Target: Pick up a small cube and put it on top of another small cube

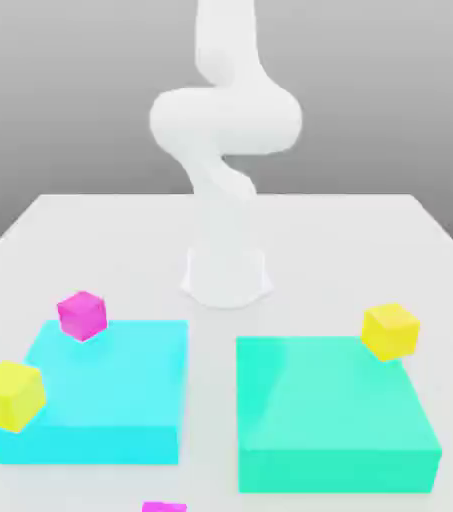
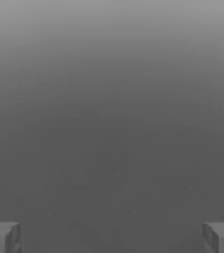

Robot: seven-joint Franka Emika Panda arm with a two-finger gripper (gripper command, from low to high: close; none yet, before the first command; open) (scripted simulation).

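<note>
Leftmost, low in the exterior view, a bright yellow plastic-looking cube (image 1: 10,396) sits tilted at the outer edge of a flat cyan rectangular block (image 1: 104,444). Just right of it and a little higher, a small magenta cube (image 1: 82,315) appears by that block's far left corner, also turned askew. Near the bottom edge, left of centre, the top of another magenta piece (image 1: 164,507) pokes into the frame, too cut off to judge its full shape. At upper centre the white, smooth-jointed robot arm (image 1: 226,120) rises from its round base beyond the blocks. Right of centre, lower down, lies a flat green rectangular block (image 1: 337,470), with a golden-yellow cube (image 1: 391,332) at its far right corner.

In the hand view, the gripper (image 2: 112,238) stands wide open, its two fingers far apart at the lower corners with nothing between them.

The task seems to be at its very start: no cube is stacked on another. Which cube is meant cannot be told. The next move would be to turn the hand down, bring it over one cube and line the fingers up with its skewed faces before closing.
</note>
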